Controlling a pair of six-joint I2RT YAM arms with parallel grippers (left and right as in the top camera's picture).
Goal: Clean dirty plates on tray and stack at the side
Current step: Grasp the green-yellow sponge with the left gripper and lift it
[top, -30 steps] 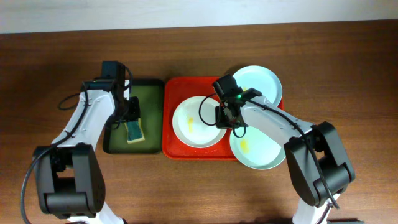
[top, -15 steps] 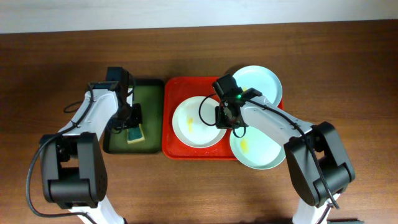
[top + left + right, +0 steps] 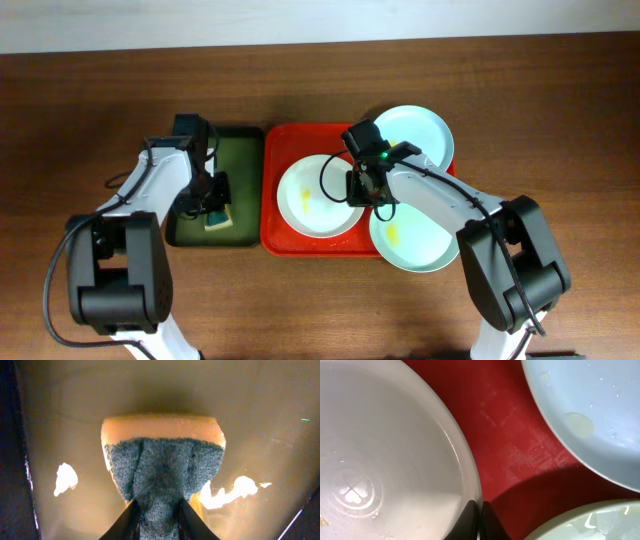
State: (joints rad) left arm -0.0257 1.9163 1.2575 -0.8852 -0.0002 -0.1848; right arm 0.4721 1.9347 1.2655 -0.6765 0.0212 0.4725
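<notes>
Plates (image 3: pixel 420 130) lay on red tray (image 3: pixel 275 240); right tool (image 3: pixel 479 512) pinched white plate (image 3: pixel 305 200) by its rim, left tool (image 3: pixel 157 512) gripped sponge (image 3: pixel 162 460).

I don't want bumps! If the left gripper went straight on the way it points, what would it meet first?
The sponge: the left gripper pinches its scrubby top, dark green tray likely just beneath.

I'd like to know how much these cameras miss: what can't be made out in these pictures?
Overhead: the right arm covers part of the pale green plate and the right rim of the white plate.
Overhead: the left gripper hides part of the sponge.
Right wrist: frame edges cut off those plates and the pale blue plate.
Left wrist: the green tray is dim, with glare.
</notes>
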